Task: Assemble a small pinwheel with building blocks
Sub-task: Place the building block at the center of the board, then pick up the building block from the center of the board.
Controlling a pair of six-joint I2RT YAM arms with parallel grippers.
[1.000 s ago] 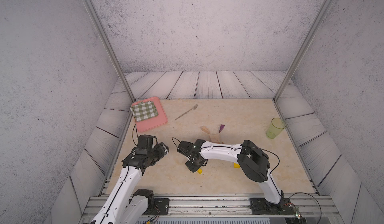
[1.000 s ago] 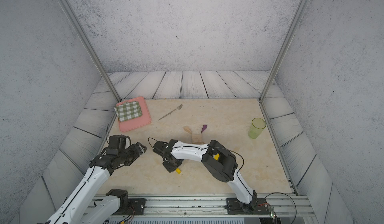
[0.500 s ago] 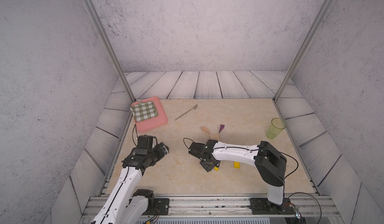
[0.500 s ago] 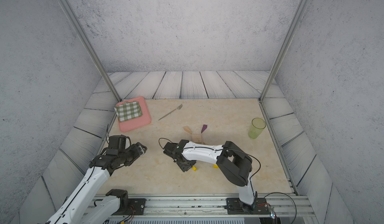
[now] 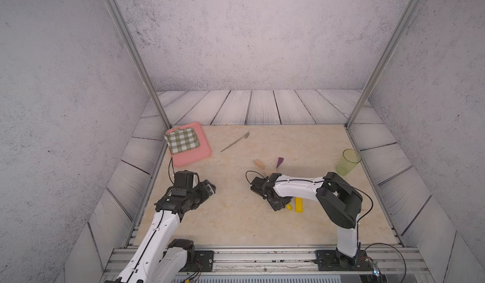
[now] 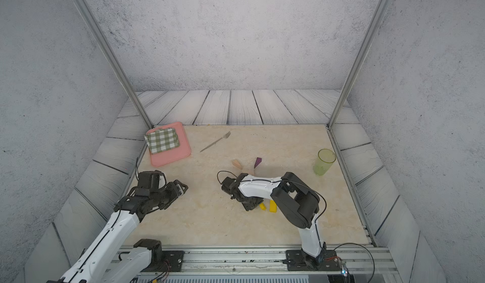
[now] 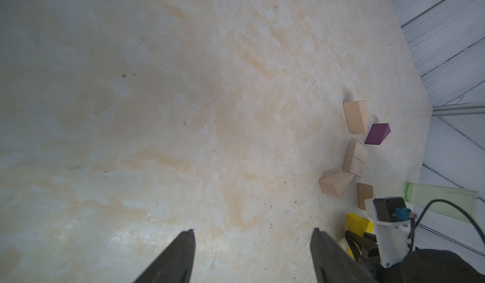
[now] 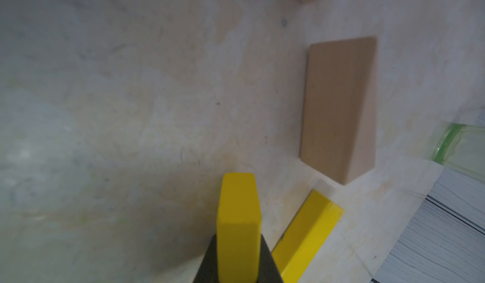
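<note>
Two pieces are left to place, as I judge it, both for the stem. The held yellow bar [image 8: 238, 211] is pinched between the closed-in jaws of the right gripper [image 8: 237, 245], low over the table [image 5: 210, 229]. The loose yellow bar [image 8: 307, 231] lies flat just beside it, not lined up with anything yet. The pinwheel head looks roughly laid out: the two tan rectangular blocks [image 7: 355, 159] touch side by side as a square, with the purple wedge [image 7: 378, 134] and three tan wedges [image 7: 334, 183] set near its corners. Whether each wedge sits snug I cannot tell. The left gripper [image 7: 253, 231] hangs with jaws spread and empty over bare table, well apart from the blocks.
</note>
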